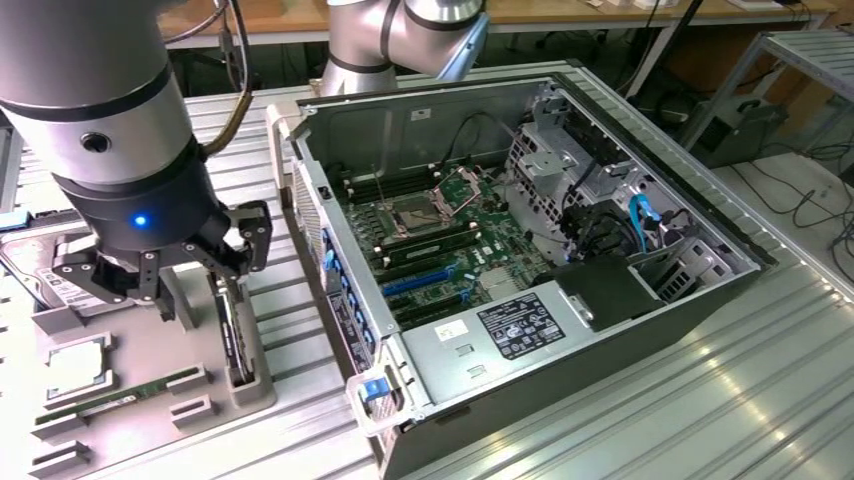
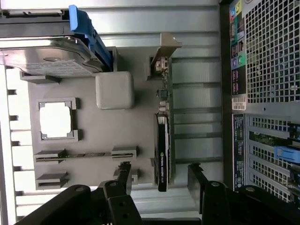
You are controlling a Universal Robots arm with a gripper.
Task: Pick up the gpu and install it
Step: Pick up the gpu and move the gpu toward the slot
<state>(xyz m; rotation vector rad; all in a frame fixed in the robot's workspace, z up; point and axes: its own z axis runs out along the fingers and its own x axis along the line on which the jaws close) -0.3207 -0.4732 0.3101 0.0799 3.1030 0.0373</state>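
Comes down from above at the exterior view's left, wrist vertical, blue light glowing on the dark wrist body. Holds the hand [image 1: 200,290] [image 2: 159,171] spread wide with nothing in it, low over the grey tray [image 1: 134,340] [image 2: 93,131] on the ribbed metal tabletop [image 1: 747,400] [image 2: 197,65]. Sets one finger [image 2: 124,168] on each side of the gpu's line, neither pressed against the card in the wrist view.

Finds the gpu [image 1: 232,340] [image 2: 162,140] standing on its long edge in a slot along the tray side nearest the open computer case [image 1: 534,250] [image 2: 272,70]. Runs lengthwise alongside the case's slotted rear panel, from far to near in the exterior view. Turns the pale bracket end [image 2: 166,47] toward the hard drive's end of the tray and the black cooler end toward the fingers.

Shares the tray with the hard drive [image 1: 27,265] [image 2: 42,56], a processor [image 1: 74,370] [image 2: 55,119] and a green memory stick [image 1: 120,395] [image 2: 84,154], all apart from the card.
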